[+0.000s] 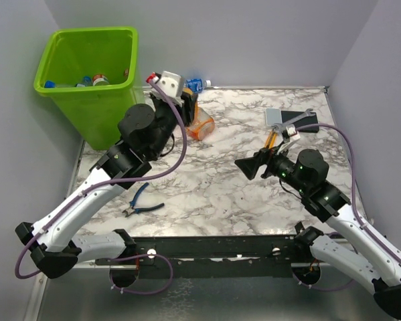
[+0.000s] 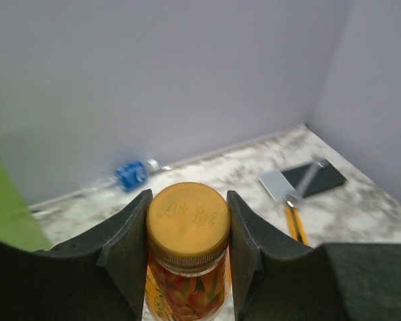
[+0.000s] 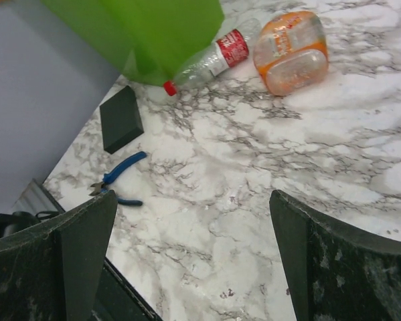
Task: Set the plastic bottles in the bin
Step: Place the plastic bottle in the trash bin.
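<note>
Orange bottle [image 2: 187, 289], clamped at its cap in the left gripper [image 2: 188, 200], needed carrying well above the rim of the green bin [image 1: 85, 85] before release; the right gripper [image 3: 192, 200] gaped empty.

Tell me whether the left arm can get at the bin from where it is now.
Probably yes. The left gripper, shut on an orange-capped bottle, sits beside the bin, whose mouth is open, with nothing between them. It likely must rise over the rim.

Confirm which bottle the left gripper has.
The orange-capped orange bottle, clamped at the cap by the left gripper; the blue-labelled bottle lies loose by the far wall.
</note>
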Robot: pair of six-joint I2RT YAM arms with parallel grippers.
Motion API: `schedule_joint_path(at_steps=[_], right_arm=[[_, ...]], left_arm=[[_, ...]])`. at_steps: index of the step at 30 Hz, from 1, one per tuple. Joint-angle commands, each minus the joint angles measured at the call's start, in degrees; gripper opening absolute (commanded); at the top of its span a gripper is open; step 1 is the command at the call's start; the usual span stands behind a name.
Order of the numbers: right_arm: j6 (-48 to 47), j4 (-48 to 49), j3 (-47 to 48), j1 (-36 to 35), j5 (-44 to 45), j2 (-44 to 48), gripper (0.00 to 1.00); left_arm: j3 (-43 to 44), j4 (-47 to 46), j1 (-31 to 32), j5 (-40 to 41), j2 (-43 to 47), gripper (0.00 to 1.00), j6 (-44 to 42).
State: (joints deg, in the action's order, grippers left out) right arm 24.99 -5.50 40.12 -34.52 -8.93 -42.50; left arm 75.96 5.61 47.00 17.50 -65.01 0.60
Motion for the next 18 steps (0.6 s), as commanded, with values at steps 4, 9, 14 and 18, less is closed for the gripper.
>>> schedule_joint_path(at_steps=[4, 9, 14, 18], right_arm=[[0.84, 1.18, -4.16, -0.28, 5.77, 1.48, 1.00], [5.91, 1.16, -6.63, -0.28, 7.77, 2.71, 1.00], [9.53, 1.62, -10.65, -0.26, 10.75, 5.99, 1.00], [10.07, 1.72, -13.18, -0.28, 12.48, 8.13, 1.00]], left_arm=[[19.02, 3.87, -5.52, 24.38, -10.01, 0.00, -11.89], [30.20, 4.23, -14.90, 28.12, -16.08, 0.00, -7.44], [27.54, -11.38, -21.59, 37.53, -16.17, 0.00, -12.24], [20.51, -28.68, -26.56, 41.38, -15.12, 0.00, -21.36]])
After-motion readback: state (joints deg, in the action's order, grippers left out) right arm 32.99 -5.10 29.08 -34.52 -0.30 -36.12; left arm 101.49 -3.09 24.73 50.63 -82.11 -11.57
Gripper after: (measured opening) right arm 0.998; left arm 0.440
